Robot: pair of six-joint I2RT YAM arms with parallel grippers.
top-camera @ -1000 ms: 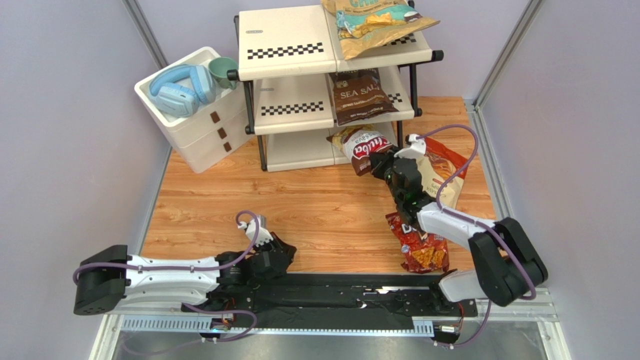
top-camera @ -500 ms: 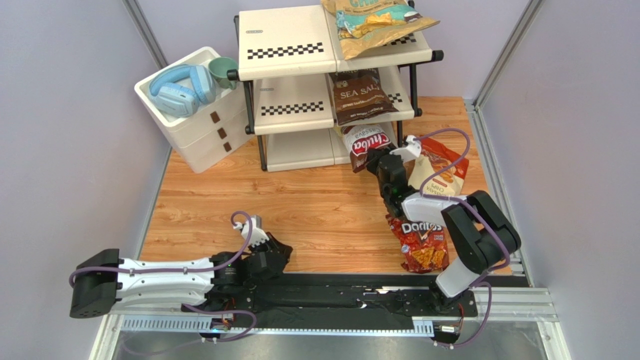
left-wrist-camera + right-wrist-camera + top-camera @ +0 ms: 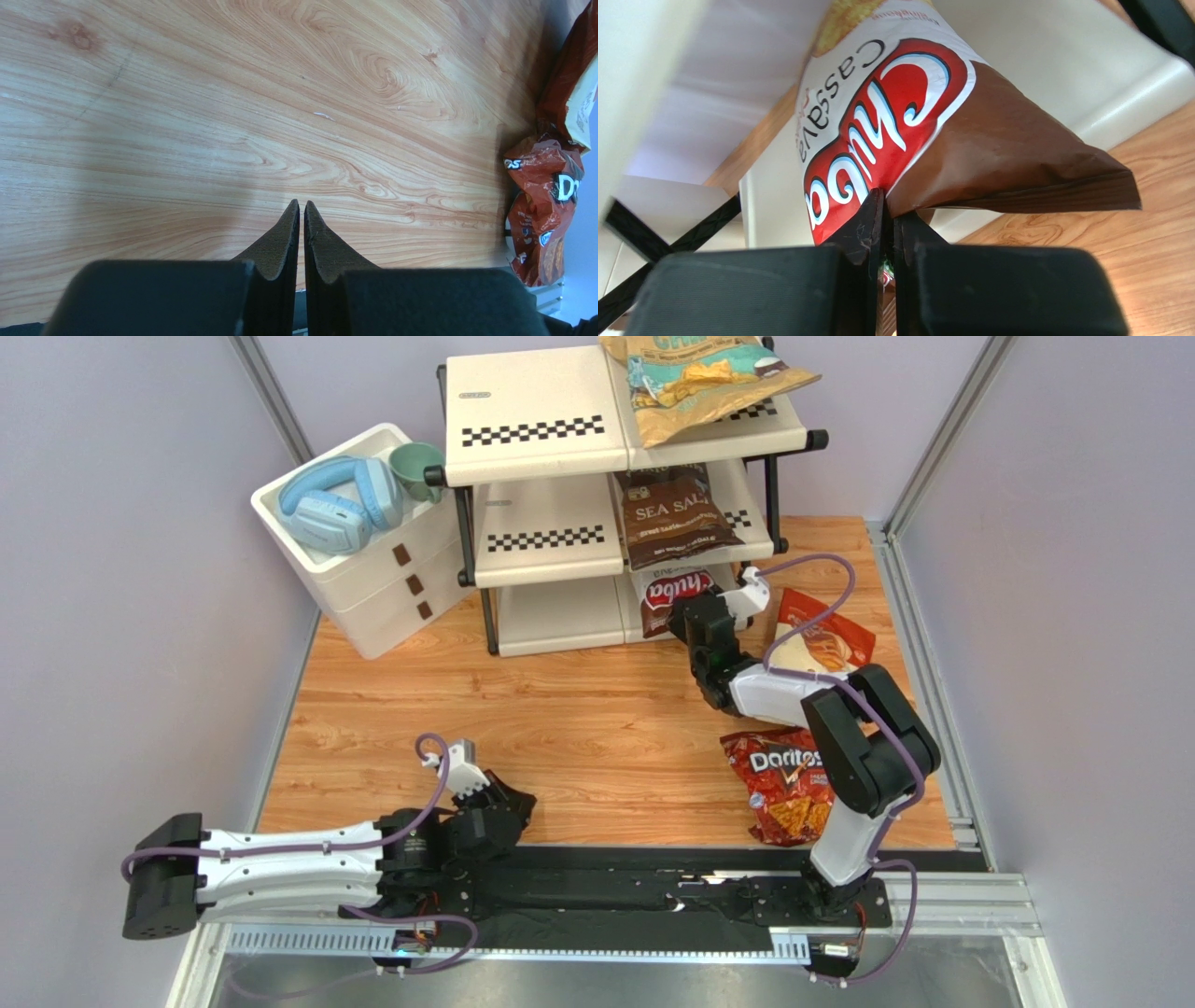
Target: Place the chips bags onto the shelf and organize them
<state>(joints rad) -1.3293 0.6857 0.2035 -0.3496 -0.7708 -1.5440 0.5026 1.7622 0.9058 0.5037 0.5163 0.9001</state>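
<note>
The cream shelf (image 3: 540, 427) stands at the back. A tan-and-teal chips bag (image 3: 694, 378) lies on its top tier and a dark "Sea Salt" bag (image 3: 673, 515) on the middle tier. My right gripper (image 3: 697, 620) is shut on the lower edge of the white-red Chuba bag (image 3: 676, 594), which reaches in over the bottom tier. In the right wrist view the Chuba bag (image 3: 878, 119) rises from the right gripper (image 3: 889, 203) above the bottom tier (image 3: 1053, 56). The red Doritos bag (image 3: 779, 781) and a cream bag with red-orange top (image 3: 821, 637) lie on the table. My left gripper (image 3: 300, 204) is shut on nothing, low near the table's front.
A white three-drawer box (image 3: 358, 581) left of the shelf carries blue headphones (image 3: 334, 497) and a green cup (image 3: 417, 469). Grey walls close in both sides. A black rail (image 3: 631, 875) runs along the near edge. The Doritos bag (image 3: 547, 210) lies right of the left gripper.
My right gripper has carried the Chuba bag back and left, in under the shelf's middle tier. The left arm has drawn back a little toward the near left.
</note>
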